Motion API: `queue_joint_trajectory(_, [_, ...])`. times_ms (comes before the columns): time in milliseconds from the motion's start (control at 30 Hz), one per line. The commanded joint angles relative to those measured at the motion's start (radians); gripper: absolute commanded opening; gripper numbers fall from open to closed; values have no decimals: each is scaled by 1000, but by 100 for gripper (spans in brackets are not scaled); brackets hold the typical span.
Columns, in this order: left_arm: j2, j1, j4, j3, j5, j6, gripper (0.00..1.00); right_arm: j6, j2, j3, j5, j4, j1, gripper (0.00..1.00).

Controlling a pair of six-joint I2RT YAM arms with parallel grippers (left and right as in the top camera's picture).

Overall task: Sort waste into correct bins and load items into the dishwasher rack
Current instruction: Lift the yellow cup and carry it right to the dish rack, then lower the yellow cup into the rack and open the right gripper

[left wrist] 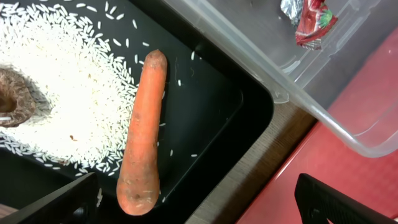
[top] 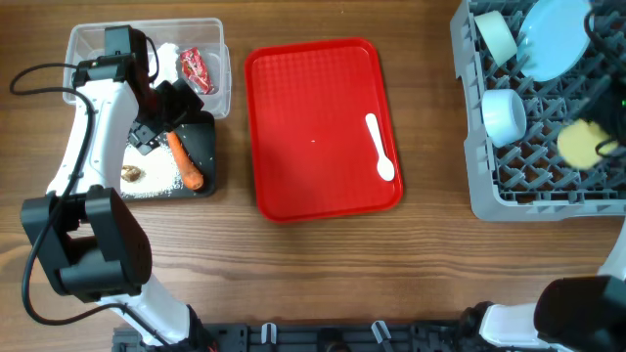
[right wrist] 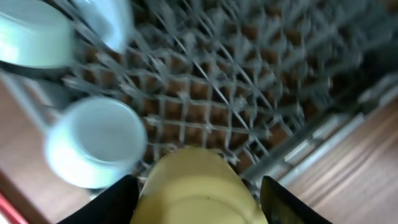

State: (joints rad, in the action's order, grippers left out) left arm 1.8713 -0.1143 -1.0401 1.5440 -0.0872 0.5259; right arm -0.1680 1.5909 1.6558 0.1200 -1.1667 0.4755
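While the left gripper [left wrist: 196, 190] hangs over the black tray [left wrist: 211, 106], its jaws are spread wide and nothing is held between them. Only the two dark fingers [left wrist: 56, 205] are seen, at the bottom corners of the left wrist view.

Waste status:
- The carrot piece [left wrist: 144, 130] is laid flat in the black tray, along the edge of the rice grains [left wrist: 62, 81].
- The brown food lump [left wrist: 15, 106] is sat in the rice, at the left of that view.
- The clear tub [left wrist: 311, 93] is butted against the black tray's far side.
- The red wrapper [left wrist: 311, 22] is inside the tub.
- The white tissue [top: 166, 59] is seen in the tub beside the wrapper in the overhead view, partly covered by the left arm.

Items:
- The red serving tray [top: 313, 98] is placed mid-table [top: 430, 274].
- The white spoon [top: 380, 147] is laid on the serving tray's right part, well apart from both grippers.
- The dishwasher rack [top: 476, 166] is set at the table's right edge.
- The pale green bowl [top: 496, 37] and pale blue plate [top: 553, 39] are stood on edge at the rack's far end.
- The light blue bowl [top: 504, 115] is lodged by the rack's left wall.

The right gripper [right wrist: 196, 202] is clenched on the small yellow cup [right wrist: 196, 180], with a finger pressed on each side. The cup is held over the rack's right part, near the light blue bowl. Contact between cup and pegs cannot be told, as the right wrist view is blurred.
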Motion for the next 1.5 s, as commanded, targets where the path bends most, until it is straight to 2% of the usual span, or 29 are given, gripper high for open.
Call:
queue_joint_trajectory(0, [-27,-2,0,21,10,-1,100,-23,-9,-132,-40,45,16,51])
queue_joint_trajectory(200, [-27,-2,0,21,10,-1,100,-45,-9,-335,-63,182,16,50])
queue_joint_trajectory(400, [-27,-2,0,21,10,-1,100,-70,-9,-401,-65,236,16,51])
queue_joint_trajectory(467, [-27,-2,0,21,10,-1,100,-71,-9,-401,-65,240,16,65])
queue_joint_trajectory(567, [-27,-2,0,21,10,-1,100,-79,-9,-401,-65,244,16,66])
queue_joint_trajectory(833, [-27,-2,0,21,10,-1,100,-87,-37,-350,-77,239,16,61])
queue_joint_trajectory(867, [-27,-2,0,21,10,-1,100,-87,-46,-340,-77,238,16,59])
queue_joint_trajectory(967, [-27,-2,0,21,10,-1,100,-85,-88,-325,-77,238,16,44])
queue_joint_trajectory(1100, [-27,-2,0,21,10,-1,100,-67,-165,-325,-76,239,16,45])
queue_joint_trajectory(1200, [-27,-2,0,21,10,-1,100,-47,-175,-325,-65,238,16,50])
queue_joint_trajectory(1467, [-27,-2,0,21,10,-1,100,-62,-116,-331,73,237,16,46])
